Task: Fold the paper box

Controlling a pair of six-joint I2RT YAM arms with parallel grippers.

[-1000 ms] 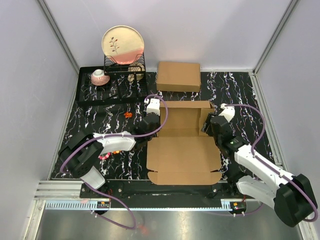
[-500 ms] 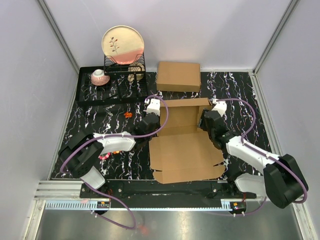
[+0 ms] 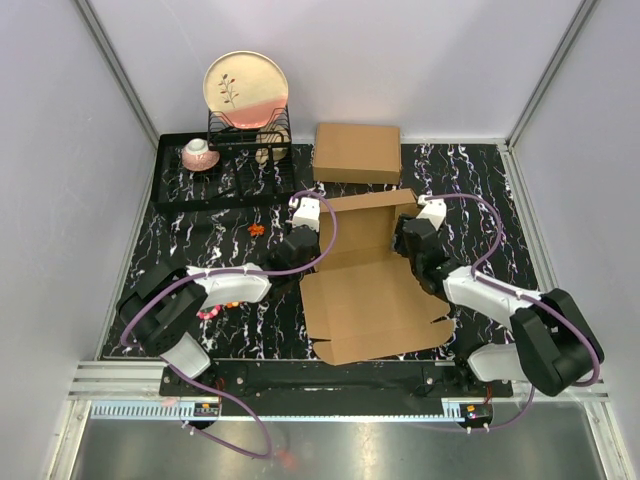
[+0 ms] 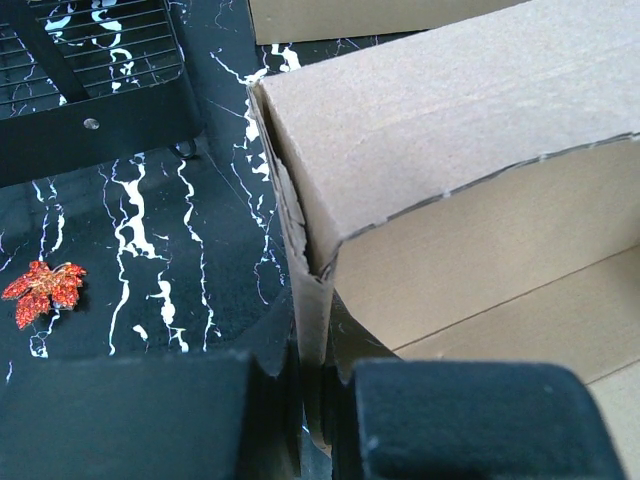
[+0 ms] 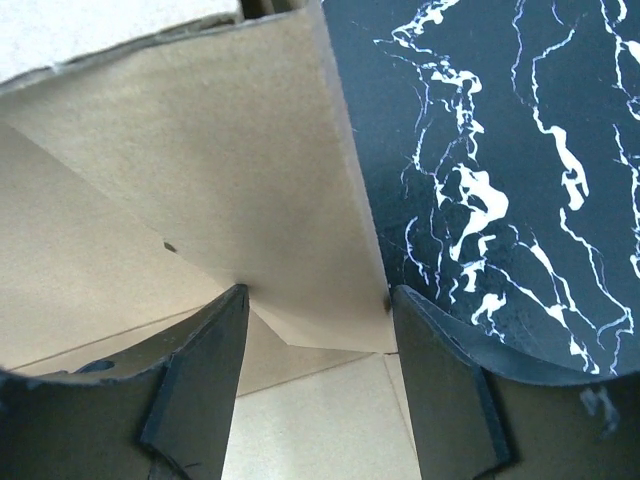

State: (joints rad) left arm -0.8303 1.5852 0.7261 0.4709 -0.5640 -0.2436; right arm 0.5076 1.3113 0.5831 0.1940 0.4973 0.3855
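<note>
From above, the paper box (image 3: 370, 305) lies at the middle of the worktop (image 3: 480, 200), skewed a little to its edges. It is plain brown corrugated card, matte, with a broad flat panel reaching toward the near edge and ending in a narrow strip with rounded tabs. At its far end is a shallow tray part whose walls stand up. The left hand (image 3: 303, 250) is at the tray's left wall and the right hand (image 3: 408, 238) at its right one. Beyond the far wall, across a narrow strip of black, white-veined surface, a made-up cardboard box (image 3: 357, 152) sits against the far edge. In the far left corner a black tray (image 3: 172, 190) carries a wire rack (image 3: 250, 135) with a round cream-and-pink plate (image 3: 246, 90) on edge and a small cup (image 3: 199, 153). A red leaf (image 3: 257, 229) lies just left of the left hand. Bare worktop runs wide along the left edge and, less so, along the right, while the tabbed strip comes close to the near edge. In the left wrist view the hand's black, foam-faced jaws are closed almost together on the lower part of the thin left wall. That wall rises between them to a bent corner with a rough fluted edge, and a broad card face runs off to the right above the tray's floor. In the right wrist view the hand stands wide, its dark jaws straddling a smooth flap that leans between them, its lower corners reaching both. Veined worktop lies open to the right.
</note>
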